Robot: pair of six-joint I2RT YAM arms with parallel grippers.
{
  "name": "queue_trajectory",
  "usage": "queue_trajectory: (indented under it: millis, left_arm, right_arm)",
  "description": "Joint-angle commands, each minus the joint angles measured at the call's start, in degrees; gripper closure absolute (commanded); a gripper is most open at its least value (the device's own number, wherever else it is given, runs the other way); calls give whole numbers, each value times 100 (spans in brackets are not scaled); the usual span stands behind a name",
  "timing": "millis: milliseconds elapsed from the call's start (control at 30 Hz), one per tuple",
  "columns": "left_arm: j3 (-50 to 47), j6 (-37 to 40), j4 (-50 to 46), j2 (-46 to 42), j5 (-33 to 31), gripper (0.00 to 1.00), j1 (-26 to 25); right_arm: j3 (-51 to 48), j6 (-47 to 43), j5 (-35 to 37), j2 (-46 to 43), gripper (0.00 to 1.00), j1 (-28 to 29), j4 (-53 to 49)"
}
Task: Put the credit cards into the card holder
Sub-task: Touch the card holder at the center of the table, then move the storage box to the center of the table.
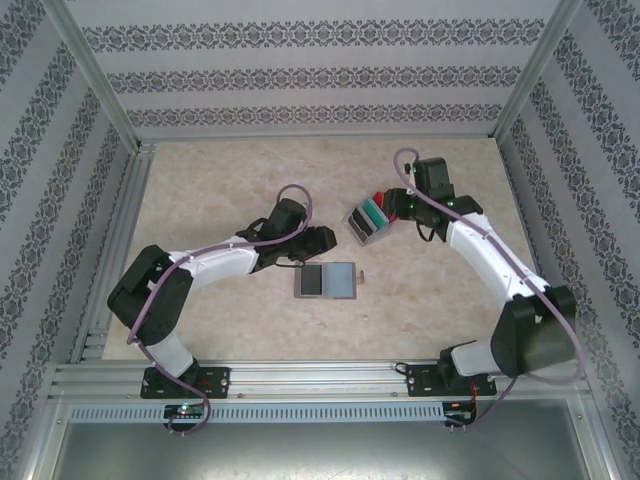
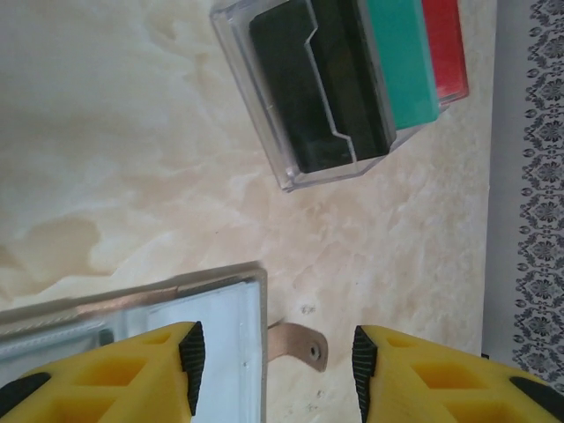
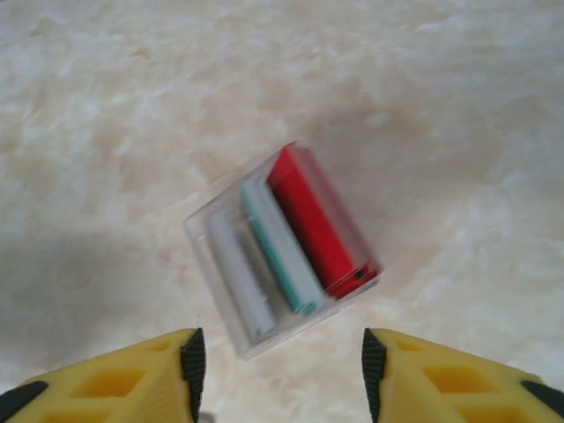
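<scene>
The credit cards stand on edge in a clear plastic box [image 1: 368,220]: a red one [image 3: 317,220], a teal one [image 3: 280,247] and a dark one [image 2: 308,79]. In the right wrist view the box looks blurred. The grey card holder [image 1: 327,281] lies open and flat, dark panel on the left, lighter panel [image 2: 220,326] on the right, with its small clasp tab [image 2: 300,344] sticking out. My left gripper [image 2: 278,361] is open above the table just beyond the holder's far edge, gripping nothing. My right gripper [image 3: 278,370] hangs open just short of the box, with nothing in it.
The tabletop [image 1: 220,190] is beige marble-patterned, fenced by an aluminium frame [image 1: 130,210] and patterned walls. The box sits just beyond the holder, towards the right arm [image 1: 480,250]. A metal rail [image 1: 320,375] runs along the near edge.
</scene>
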Motion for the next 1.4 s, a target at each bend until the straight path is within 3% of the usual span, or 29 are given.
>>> queue_trajectory:
  millis: [0, 333, 433, 667, 1033, 1100, 1233, 1367]
  left_arm:
    - [90, 19, 64, 245, 151, 49, -38]
    - [156, 85, -25, 248, 113, 46, -21]
    - [122, 45, 12, 221, 76, 46, -12]
    - [146, 45, -18, 229, 106, 46, 4]
    - [150, 52, -28, 223, 104, 46, 15]
    - [169, 70, -62, 204, 79, 46, 15]
    - [183, 76, -98, 189, 36, 46, 32]
    - [191, 97, -139, 160, -38, 46, 50]
  right_arm:
    - [485, -417, -346, 583, 44, -327, -506]
    - [2320, -442, -1693, 2783, 42, -681, -1234]
    - [2416, -297, -1974, 3103, 41, -669, -1142]
    - [2461, -312, -2279, 3358, 41, -578, -1150]
    - [2035, -306, -2742, 3033, 41, -179, -1078]
    - [2042, -409, -2400, 2898, 39, -115, -1175]
    - [2251, -719, -970, 2794, 38, -71, -1524]
    - [2237, -899, -534, 2641, 39, 61, -1497]
